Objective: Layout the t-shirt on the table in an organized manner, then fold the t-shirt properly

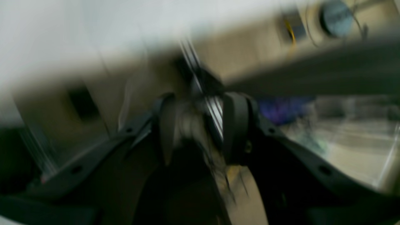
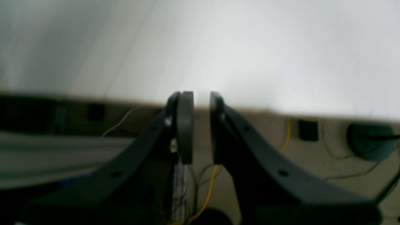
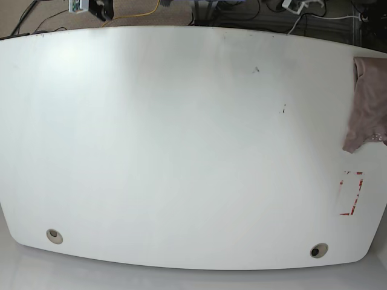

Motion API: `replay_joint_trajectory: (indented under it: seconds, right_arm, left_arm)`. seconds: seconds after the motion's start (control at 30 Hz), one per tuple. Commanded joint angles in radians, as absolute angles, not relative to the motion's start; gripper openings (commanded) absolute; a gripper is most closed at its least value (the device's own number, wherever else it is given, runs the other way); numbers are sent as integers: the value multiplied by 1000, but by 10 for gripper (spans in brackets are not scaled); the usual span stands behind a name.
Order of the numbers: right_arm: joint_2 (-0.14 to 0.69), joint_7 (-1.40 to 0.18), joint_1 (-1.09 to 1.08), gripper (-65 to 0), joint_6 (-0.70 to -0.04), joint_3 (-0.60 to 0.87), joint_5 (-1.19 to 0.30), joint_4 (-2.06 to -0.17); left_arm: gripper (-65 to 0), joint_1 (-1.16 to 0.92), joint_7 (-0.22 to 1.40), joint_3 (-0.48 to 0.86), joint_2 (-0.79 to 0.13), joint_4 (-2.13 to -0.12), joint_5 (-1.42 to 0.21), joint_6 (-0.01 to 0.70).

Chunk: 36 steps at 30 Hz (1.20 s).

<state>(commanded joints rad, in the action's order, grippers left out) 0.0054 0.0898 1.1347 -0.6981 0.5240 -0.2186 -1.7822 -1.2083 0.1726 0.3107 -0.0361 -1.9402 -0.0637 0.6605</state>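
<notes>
The mauve-brown t-shirt [image 3: 367, 103] lies bunched at the right edge of the white table [image 3: 181, 151] in the base view, partly cut off by the frame. Gripper tips show at the top edge of that view. In the blurred left wrist view my left gripper [image 1: 200, 125] has its fingers well apart, with nothing clearly held between them. My right gripper [image 2: 201, 125] in the right wrist view shows only a narrow gap between its pads and holds nothing. The white table surface [image 2: 250, 47] stretches beyond it. No cloth shows in either wrist view.
A red tape rectangle [image 3: 351, 193] marks the table below the shirt. Two grey grommets [image 3: 54, 235] [image 3: 318, 250] sit near the front edge. Cables and floor clutter [image 3: 133, 12] lie beyond the far edge. Small dark specks [image 3: 256, 69] dot the tabletop.
</notes>
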Motion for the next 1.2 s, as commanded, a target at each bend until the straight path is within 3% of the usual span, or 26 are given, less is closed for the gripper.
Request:
replay_joint_trajectory:
  seconds: [0.2, 0.47, 0.8, 0.9, 1.07, 1.2]
  right_arm:
    - [41, 130, 1170, -563, -698, 440, -173, -1607]
    - [130, 297, 981, -563, -698, 269, -119, -1142]
    - [191, 315, 645, -563, -687, 111, -119, -639]
    - [191, 315, 579, -563, -650, 99, -119, -562]
    - [185, 314, 509, -563, -581, 96, -119, -489]
    - [177, 311, 456, -563, -536, 96, -119, -418]
  left_arm:
    - [-419, -1241, 173, 308, -47, -1768, -77, 661]
    - [-419, -940, 171, 228, -134, -1248, -77, 659]
    - [-419, -570, 168, 193, -143, -725, -81, 657]
    - [-419, -498, 159, 193, -139, -627, -81, 608]
    - [-418, -414, 56, 186, -124, -487, -77, 429]
    - [-418, -358, -8, 105, -125, -392, -53, 289]
